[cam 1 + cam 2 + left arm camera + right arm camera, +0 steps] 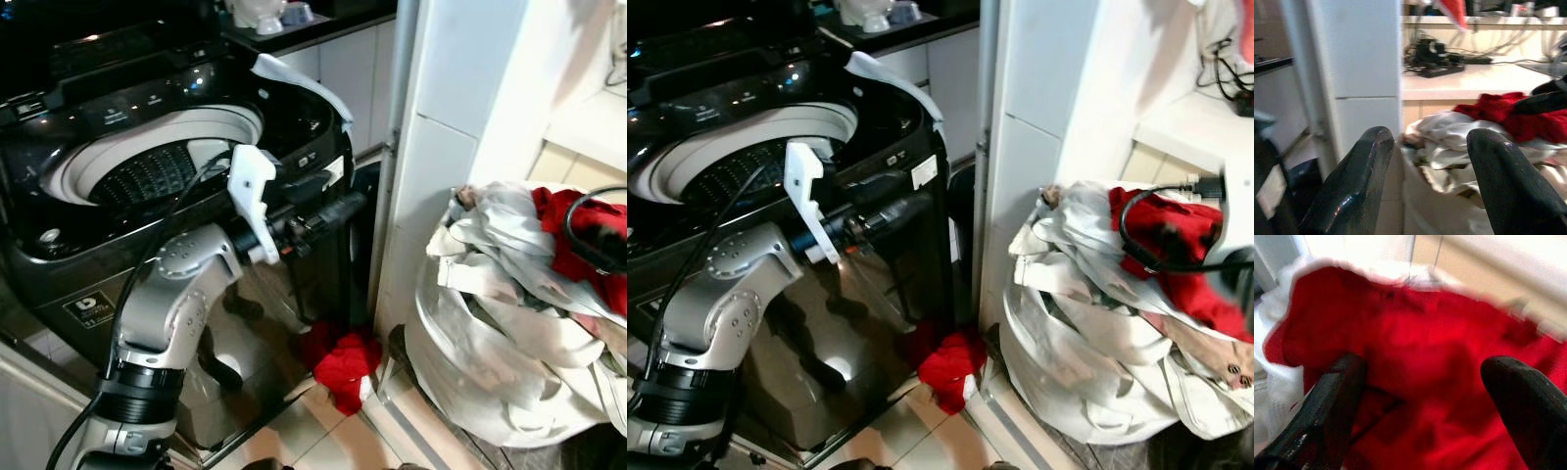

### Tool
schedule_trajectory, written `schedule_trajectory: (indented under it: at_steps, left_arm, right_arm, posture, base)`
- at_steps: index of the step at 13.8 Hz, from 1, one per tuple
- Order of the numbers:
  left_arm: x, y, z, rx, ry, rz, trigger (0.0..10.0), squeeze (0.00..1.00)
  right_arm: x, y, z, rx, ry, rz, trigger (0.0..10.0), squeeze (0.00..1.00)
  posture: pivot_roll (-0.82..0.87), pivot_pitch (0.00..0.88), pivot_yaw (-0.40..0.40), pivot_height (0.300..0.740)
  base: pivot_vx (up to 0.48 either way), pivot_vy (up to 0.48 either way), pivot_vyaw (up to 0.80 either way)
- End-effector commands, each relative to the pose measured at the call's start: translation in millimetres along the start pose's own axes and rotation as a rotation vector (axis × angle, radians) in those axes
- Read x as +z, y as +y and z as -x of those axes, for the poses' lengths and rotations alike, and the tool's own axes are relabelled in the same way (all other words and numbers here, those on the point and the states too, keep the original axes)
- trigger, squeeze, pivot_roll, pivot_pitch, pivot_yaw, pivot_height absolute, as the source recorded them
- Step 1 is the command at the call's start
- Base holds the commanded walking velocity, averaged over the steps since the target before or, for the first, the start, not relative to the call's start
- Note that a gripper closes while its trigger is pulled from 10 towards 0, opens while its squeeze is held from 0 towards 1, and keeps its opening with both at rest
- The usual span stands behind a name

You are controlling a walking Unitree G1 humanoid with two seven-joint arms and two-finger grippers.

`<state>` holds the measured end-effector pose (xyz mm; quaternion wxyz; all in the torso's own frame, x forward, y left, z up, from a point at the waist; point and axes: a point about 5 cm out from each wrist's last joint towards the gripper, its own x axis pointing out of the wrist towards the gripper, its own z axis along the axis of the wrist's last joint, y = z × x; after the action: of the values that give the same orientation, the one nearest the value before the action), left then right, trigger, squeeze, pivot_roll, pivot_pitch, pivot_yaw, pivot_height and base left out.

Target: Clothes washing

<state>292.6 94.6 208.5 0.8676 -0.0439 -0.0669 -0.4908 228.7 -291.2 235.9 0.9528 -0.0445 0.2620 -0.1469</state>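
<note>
From the head views, the left gripper point(338, 211) hangs by the open top-load washing machine point(147, 166), a red cloth point(345, 364) lies fallen on the floor, and the laundry bag point(490, 352) bulges with clothes. The left wrist view shows its fingers point(1356, 186) parted and empty. In the right wrist view the right gripper point(1420, 396), open, poises over the red garment point(1425, 333); a shallow pinch could slip, dropping another piece

Left arm point(167, 313): silver, elbow bent, forearm raised and reaching forward at mid-height; white wrist bracket point(253, 201) upright. Left gripper point(1432, 181): two black fingers spread apart, nothing between them. Right gripper point(1430, 416): black fingers point(1327, 406) spread wide, pointing down, blurred at the right edge in the head views.
</note>
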Motion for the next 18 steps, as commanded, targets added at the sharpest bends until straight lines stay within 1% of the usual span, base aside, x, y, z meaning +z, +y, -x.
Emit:
schedule_trajectory:
  at_steps: [1,3,4,5,6,7,8,9,11,14,15,17,18]
  left_arm:
    - [3.2,-6.9,1.2,-0.054,-0.009,0.002,10.0,0.00]
    - [6.3,-17.6,0.9,-0.138,-0.023,0.036,10.0,0.00]
    - [5.9,-22.6,1.8,-0.178,-0.014,0.048,10.0,0.00]
    - [4.1,-24.9,2.3,-0.193,0.000,0.054,10.0,0.00]
    - [3.3,-25.4,2.5,-0.196,0.006,0.050,10.0,0.00]
    - [2.8,-24.6,2.8,-0.190,0.010,0.046,10.0,0.00]
    - [3.0,-23.7,2.8,-0.183,0.009,0.046,10.0,0.00]
    - [3.6,-23.1,3.1,-0.179,0.010,0.048,10.0,0.00]
    - [3.5,-22.9,3.6,-0.177,0.013,0.048,10.0,0.00]
    - [3.4,-25.0,5.0,-0.203,0.019,0.061,10.0,0.00]
    - [3.3,-27.5,5.9,-0.230,0.022,0.067,10.0,0.00]
    - [2.4,-33.3,8.6,-0.285,0.036,0.090,10.0,0.00]
    - [2.2,-34.0,8.9,-0.290,0.038,0.092,10.0,0.00]
  right_arm:
    - [-4.5,-3.5,-3.7,0.020,0.021,-0.053,10.0,0.00]
    - [-14.3,-5.5,-13.4,0.056,0.043,-0.055,10.0,0.00]
    - [-20.0,-10.0,-17.8,0.042,0.079,-0.057,10.0,0.00]
    - [-23.6,-13.9,-20.5,0.015,0.104,-0.039,10.0,0.00]
    - [-24.1,-14.7,-21.2,0.008,0.106,-0.035,10.0,0.00]
    - [-22.4,-14.6,-22.6,0.015,0.099,-0.038,4.8,0.00]
    - [-21.4,-14.5,-23.0,0.019,0.096,-0.037,1.4,0.00]
    - [-19.5,-14.1,-24.3,0.039,0.085,-0.037,0.0,0.00]
    - [-18.0,-13.5,-24.9,0.049,0.077,-0.033,0.0,0.00]
    - [-16.3,-12.8,-25.8,0.068,0.066,-0.058,0.0,0.00]
    - [-16.3,-12.3,-25.9,0.078,0.067,-0.075,0.0,0.00]
    - [-15.8,-13.5,-26.0,0.082,0.065,-0.077,0.0,0.00]
    - [-15.7,-13.7,-26.0,0.084,0.063,-0.079,0.0,0.00]
  posture:
    - [-0.14,0.000,0.091,0.740]
    - [-0.14,0.000,0.084,0.740]
    - [-0.13,0.000,0.079,0.740]
    - [-0.13,0.000,0.072,0.740]
    - [-0.13,0.000,0.070,0.740]
    - [-0.12,0.000,0.067,0.740]
    - [-0.12,0.000,0.065,0.740]
    - [-0.12,0.000,0.063,0.740]
    - [-0.12,0.000,0.060,0.740]
    - [-0.12,0.000,0.061,0.740]
    - [-0.12,0.000,0.059,0.740]
    - [-0.12,0.000,0.060,0.740]
    - [-0.12,0.000,0.060,0.740]
  base:
    - [0.000,0.000,0.00]
    - [0.000,0.000,0.00]
    - [0.000,0.000,0.00]
    - [0.000,0.000,0.00]
    - [0.000,0.000,0.00]
    - [0.000,0.000,0.00]
    - [0.000,0.000,0.00]
    - [0.000,0.000,0.00]
    - [0.000,0.000,0.00]
    - [0.000,0.000,0.00]
    - [0.000,0.000,0.00]
    - [0.000,0.000,0.00]
    - [0.000,0.000,0.00]
